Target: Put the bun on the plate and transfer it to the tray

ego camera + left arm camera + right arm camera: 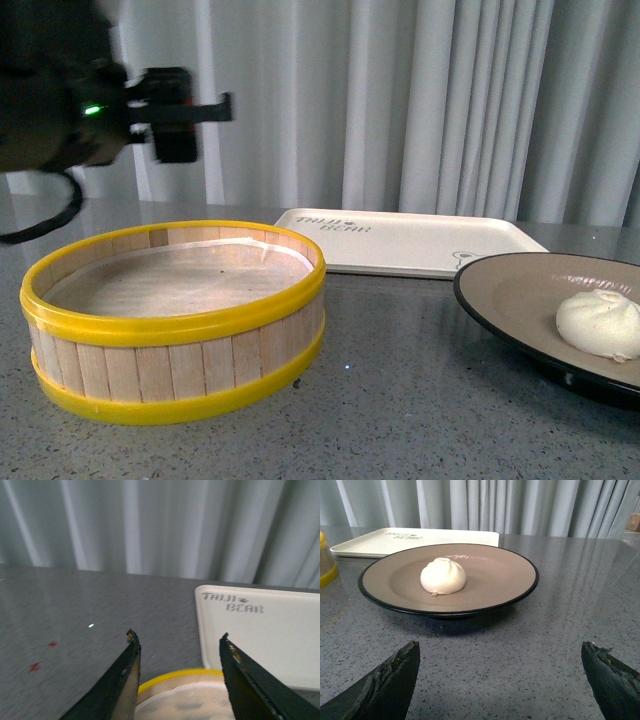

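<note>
**Front view.** The bun point(598, 323) is sitting on the tan inside of the plate point(505, 290), toward the plate's near right part. It is showing as a small round white mound of matte dough. The plate, with its glossy black rim, is standing on the grey speckled countertop point(400, 400) at its right side, partly cut off by the frame. The cream-white tray point(410, 242) is lying flat along the far edge of the countertop, just behind the plate and apart from it. A yellow-rimmed wooden steamer basket point(175, 320) with a paper liner is occupying the near left area. The left gripper point(215, 105) is hanging high above the basket's far left side. Its opening cannot be judged from this side-on angle.

**Left wrist view.** This view is showing the left gripper with its two dark fingers point(125, 680) spread wide and nothing between them. It is looking past the basket's yellow rim to the tray's lettered corner, reading "TAIJI BEAR". Small red marks point(34, 667) are showing on the countertop. The bun and plate are lying outside this view.

**Right wrist view.** This view is showing the bun's pleated, swirled top and the plate's black foot. The right gripper point(500, 644) is sitting low near the countertop, short of the plate, its fingers spread wide and holding nothing.
</note>
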Robot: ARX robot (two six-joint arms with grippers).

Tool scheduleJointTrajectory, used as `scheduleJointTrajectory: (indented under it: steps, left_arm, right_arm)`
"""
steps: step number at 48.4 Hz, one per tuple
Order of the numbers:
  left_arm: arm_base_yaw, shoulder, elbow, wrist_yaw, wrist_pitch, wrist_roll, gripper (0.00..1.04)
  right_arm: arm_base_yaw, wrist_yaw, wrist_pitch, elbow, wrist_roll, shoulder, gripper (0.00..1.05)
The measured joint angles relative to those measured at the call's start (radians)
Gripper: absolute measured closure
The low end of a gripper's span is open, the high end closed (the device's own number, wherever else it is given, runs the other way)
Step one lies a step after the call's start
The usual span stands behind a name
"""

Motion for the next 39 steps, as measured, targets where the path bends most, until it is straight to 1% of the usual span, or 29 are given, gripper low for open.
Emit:
scheduleJointTrajectory:
  steps: [4, 5, 7, 8, 11, 12, 16, 22, 39]
  left_arm:
    - [0.041, -0.078, -0.150, 0.017, 0.059, 0.001, 0.71]
    - [0.045, -0.086, -0.167, 0.021, 0.065, 0.001, 0.72]
    - [0.064, -0.129, -0.263, 0.046, 0.100, 0.002, 0.83]
    - [0.066, -0.136, -0.278, 0.051, 0.105, 0.003, 0.85]
    - [0.083, -0.190, -0.387, 0.083, 0.138, 0.003, 0.99]
    - [0.089, -0.212, -0.422, 0.095, 0.151, 0.005, 1.01]
    - [0.118, -0.285, -0.521, 0.120, 0.182, 0.007, 1.01]
    - [0.149, -0.350, -0.607, 0.137, 0.199, 0.007, 1.01]
    - [0.198, -0.519, -0.779, 0.191, 0.201, 0.007, 1.01]
  right_arm:
    - [0.000, 0.000, 0.000, 0.000, 0.000, 0.000, 0.08]
    - [0.000, 0.000, 0.000, 0.000, 0.000, 0.000, 0.08]
    - [0.000, 0.000, 0.000, 0.000, 0.000, 0.000, 0.08]
    - [0.000, 0.000, 0.000, 0.000, 0.000, 0.000, 0.08]
    - [0.000, 0.000, 0.000, 0.000, 0.000, 0.000, 0.08]
    - [0.000, 0.000, 0.000, 0.000, 0.000, 0.000, 0.08]
    - [0.000, 0.000, 0.000, 0.000, 0.000, 0.000, 0.08]
    - [0.000, 0.000, 0.000, 0.000, 0.000, 0.000, 0.08]
    - [0.000, 0.000, 0.000, 0.000, 0.000, 0.000, 0.08]
